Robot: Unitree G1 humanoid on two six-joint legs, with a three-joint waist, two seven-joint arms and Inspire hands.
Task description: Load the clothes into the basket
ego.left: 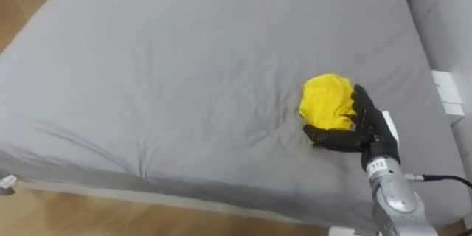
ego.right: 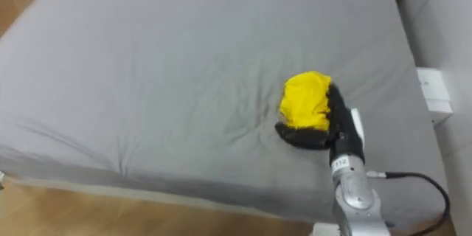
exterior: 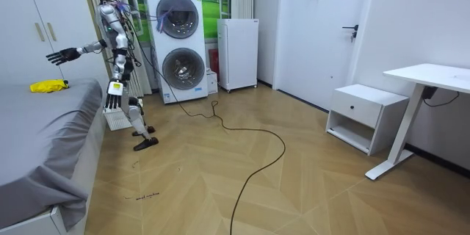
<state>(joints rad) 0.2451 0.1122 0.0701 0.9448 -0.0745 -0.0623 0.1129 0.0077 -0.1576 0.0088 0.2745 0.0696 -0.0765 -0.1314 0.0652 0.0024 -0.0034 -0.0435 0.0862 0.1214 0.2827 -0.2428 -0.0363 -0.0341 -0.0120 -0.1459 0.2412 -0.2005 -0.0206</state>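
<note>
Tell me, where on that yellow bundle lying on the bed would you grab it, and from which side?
Grip the raised top of the yellow cloth, coming down from above. It lies bunched in a soft mound on the flat grey bed, with no edge or loop standing out, so closing over its folds is probably surest. The right hand is open by its right edge, well placed.

The crumpled garment [ego.left: 327, 100] is plain bright yellow, lying on a plain grey bedsheet [ego.left: 184, 81]. The right hand [ego.left: 354, 129] is black. The floor [exterior: 294, 176] is light-brown herringbone wood, and the stacked washing machines [exterior: 180, 44] are white.
</note>
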